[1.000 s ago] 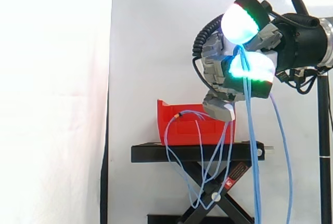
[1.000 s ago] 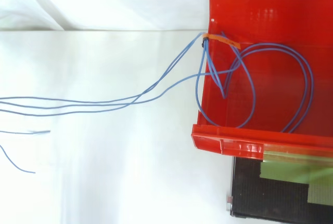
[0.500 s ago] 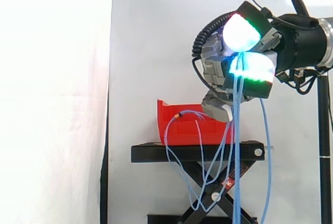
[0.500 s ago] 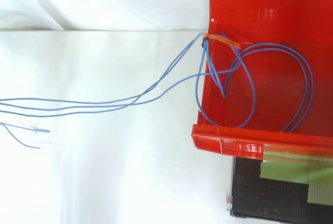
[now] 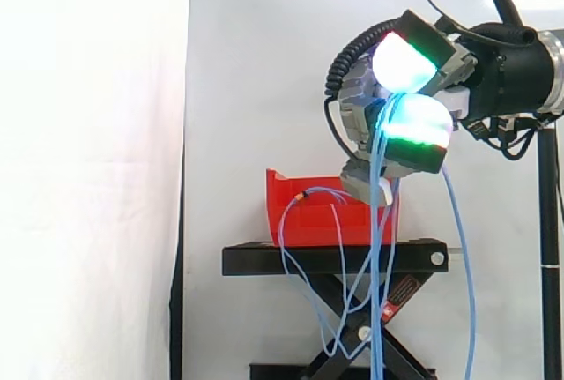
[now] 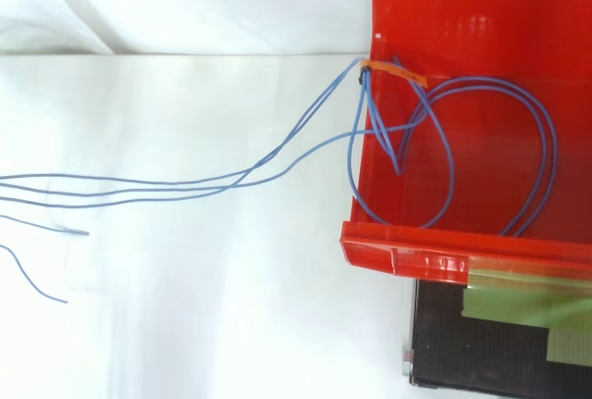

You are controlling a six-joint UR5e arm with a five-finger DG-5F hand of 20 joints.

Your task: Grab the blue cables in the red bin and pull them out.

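red bin [image 6: 407, 255]: 1; blue cables [image 6: 365, 89]: 1 tied bundle; black stand [image 5: 264, 259]: 1; hand [image 5: 361, 111]: 1

Robot lab rig
White curtain [image 5: 88, 168] behind a black scissor stand [image 5: 335, 261]; a robot arm [image 5: 520, 71] and a pole [image 5: 551, 248] stand beside.

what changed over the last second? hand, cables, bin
The hand keeps its pinch on the thin blue cables. The strands hanging from it have swung left in the side view, in front of the black scissor stand. From above, the loose cable ends at the left edge shifted slightly. The red plastic bin, the cable loops inside it and the orange tie stayed put.
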